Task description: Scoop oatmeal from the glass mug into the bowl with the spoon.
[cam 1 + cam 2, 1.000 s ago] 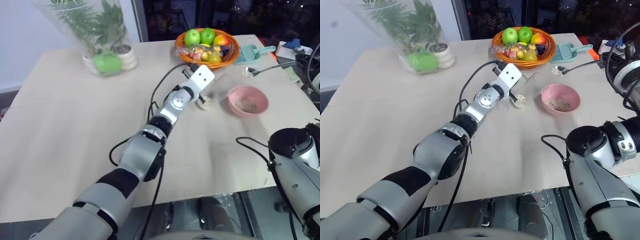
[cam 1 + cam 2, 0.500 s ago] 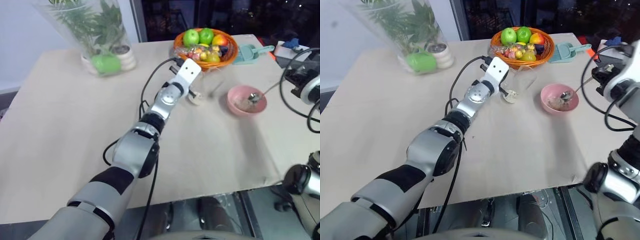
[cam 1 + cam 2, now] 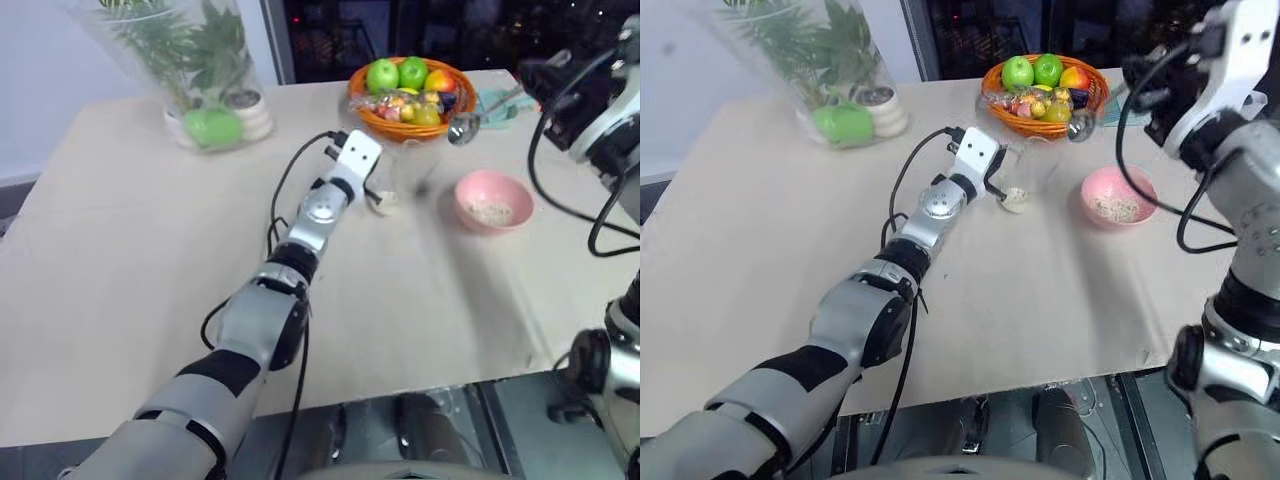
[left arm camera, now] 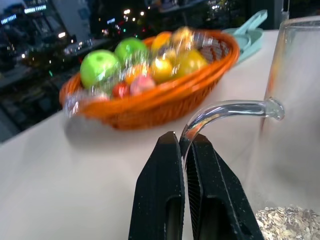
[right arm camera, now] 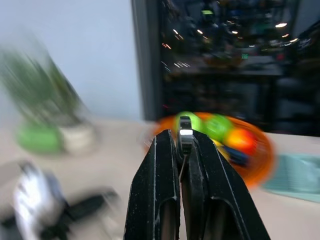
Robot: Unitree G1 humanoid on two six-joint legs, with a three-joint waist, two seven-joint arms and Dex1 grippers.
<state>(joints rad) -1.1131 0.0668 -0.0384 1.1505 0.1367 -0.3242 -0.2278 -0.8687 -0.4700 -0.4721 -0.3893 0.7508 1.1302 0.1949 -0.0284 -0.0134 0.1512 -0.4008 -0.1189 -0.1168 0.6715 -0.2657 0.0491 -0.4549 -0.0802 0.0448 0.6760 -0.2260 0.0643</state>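
My left gripper [image 4: 184, 142] is shut on the curved handle of the glass mug [image 4: 300, 100], which stands just left of the bowl with the handle towards me. Pale oatmeal [image 4: 287, 222] lies in the mug's bottom [image 3: 386, 202]. The small pink bowl [image 3: 493, 199] sits on the table to the mug's right and holds some oat flakes [image 3: 490, 211]. High at the right, my right gripper [image 5: 184, 137] is shut on the spoon's handle [image 5: 185, 125]. The spoon's silver bowl [image 3: 462, 128] hangs in the air between the mug and the fruit basket.
An orange woven basket [image 3: 440, 117] of fruit stands behind the mug, with a teal scoop [image 3: 497, 101] to its right. A large clear plant vase [image 3: 190, 60] and a green object [image 3: 213, 127] are at the far left. Black cables trail from both wrists.
The right gripper lifted the spoon out of the pink bowl and swung it up and to the left, rolling its wrist. The left gripper and the mug shifted a little to the left.
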